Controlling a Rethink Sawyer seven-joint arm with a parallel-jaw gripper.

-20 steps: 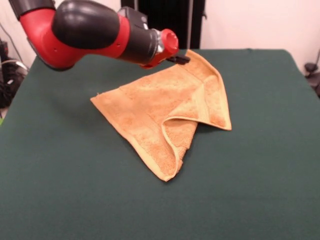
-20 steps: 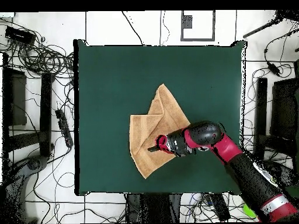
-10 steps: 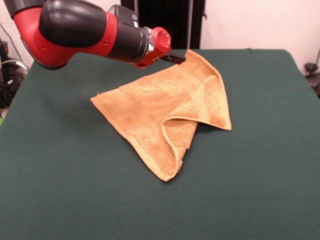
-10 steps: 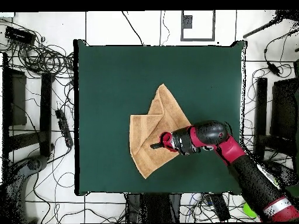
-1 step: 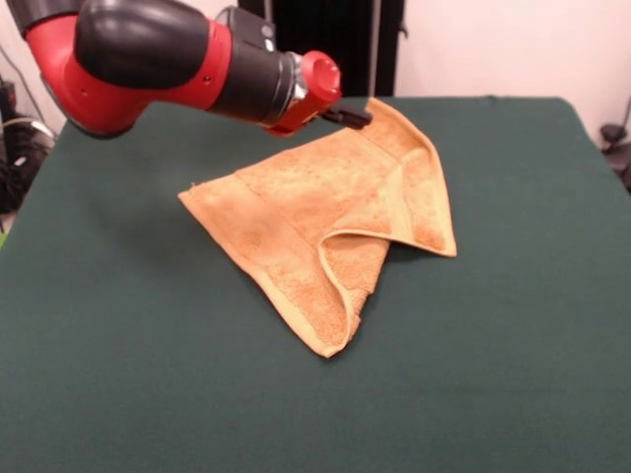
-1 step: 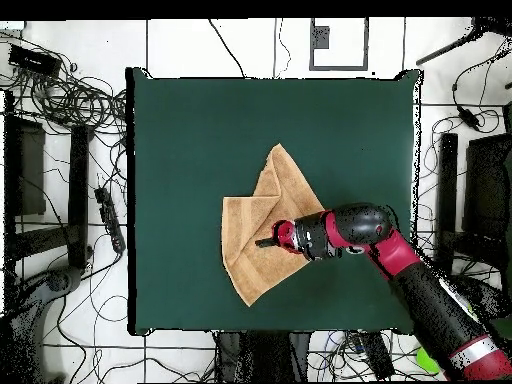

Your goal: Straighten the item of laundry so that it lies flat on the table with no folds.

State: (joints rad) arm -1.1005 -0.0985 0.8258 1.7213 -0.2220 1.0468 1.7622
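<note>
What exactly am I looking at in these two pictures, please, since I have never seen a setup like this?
This is a single red and black robot arm working at a table covered in dark green cloth. One picture is taken from across the table, facing the robot; the other looks straight down from above. On the table lies one orange-tan towel, folded over itself, so not yet flat. The arm's small black gripper sits at the towel's far edge, over the towel in the overhead view. It is not pinching the towel.

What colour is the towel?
Orange-tan; the towel shows best in the front view.
</note>
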